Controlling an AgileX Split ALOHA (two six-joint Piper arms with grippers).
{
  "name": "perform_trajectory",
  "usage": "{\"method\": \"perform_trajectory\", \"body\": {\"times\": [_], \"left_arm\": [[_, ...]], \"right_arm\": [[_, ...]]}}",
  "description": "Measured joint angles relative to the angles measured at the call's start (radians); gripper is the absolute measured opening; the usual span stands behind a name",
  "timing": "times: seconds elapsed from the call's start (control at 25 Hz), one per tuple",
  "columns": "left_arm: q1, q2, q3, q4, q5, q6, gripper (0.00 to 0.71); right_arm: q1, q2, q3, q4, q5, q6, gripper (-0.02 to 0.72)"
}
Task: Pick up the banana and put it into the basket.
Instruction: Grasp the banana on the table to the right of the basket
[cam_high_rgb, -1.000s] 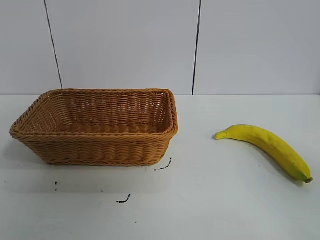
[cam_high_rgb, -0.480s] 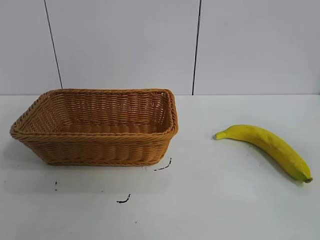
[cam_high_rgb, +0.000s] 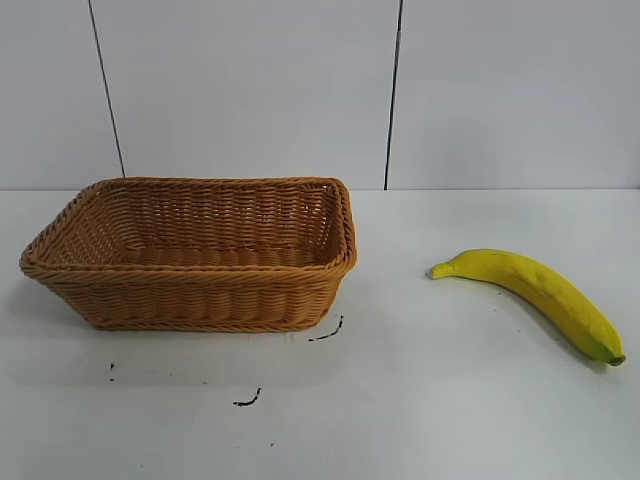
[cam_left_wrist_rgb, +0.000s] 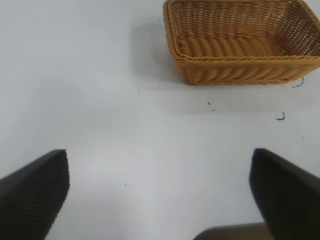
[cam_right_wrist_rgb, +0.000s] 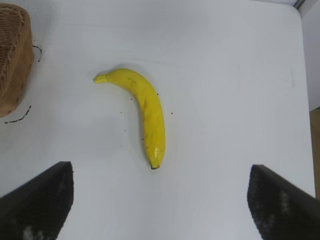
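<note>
The yellow banana (cam_high_rgb: 535, 295) lies flat on the white table at the right, its stem tip pointing toward the basket and its dark end toward the front right. It also shows in the right wrist view (cam_right_wrist_rgb: 145, 110). The empty wicker basket (cam_high_rgb: 190, 300) stands at the left, and shows in the left wrist view (cam_left_wrist_rgb: 240, 75) and partly in the right wrist view (cam_right_wrist_rgb: 12, 55). My right gripper (cam_right_wrist_rgb: 160, 200) is open and empty, held above the table short of the banana's dark end. My left gripper (cam_left_wrist_rgb: 160, 197) is open and empty, well away from the basket. Neither gripper shows in the exterior view.
Small black marks (cam_high_rgb: 325, 332) dot the table in front of the basket. The table's edge (cam_right_wrist_rgb: 305, 60) runs well to the right of the banana in the right wrist view. A white panelled wall (cam_high_rgb: 320, 90) stands behind the table.
</note>
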Motion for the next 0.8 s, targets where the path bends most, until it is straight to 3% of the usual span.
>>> {"method": "perform_trajectory", "body": {"times": [0.28,0.64,0.8], "left_arm": [[0.000,0.000,0.000,0.000,0.000,0.000,0.695],[0.000,0.000,0.000,0.000,0.000,0.000,0.695],[0.000,0.000,0.000,0.000,0.000,0.000,0.695]], "right_arm": [[0.000,0.255,-0.115,0.007,0.096,-0.104,0.676],[0.023,0.396,-0.156,0.009,0.064,-0.300,0.676],[0.066,0.407,-0.156,0.010,0.011,-0.342,0.676]]}}
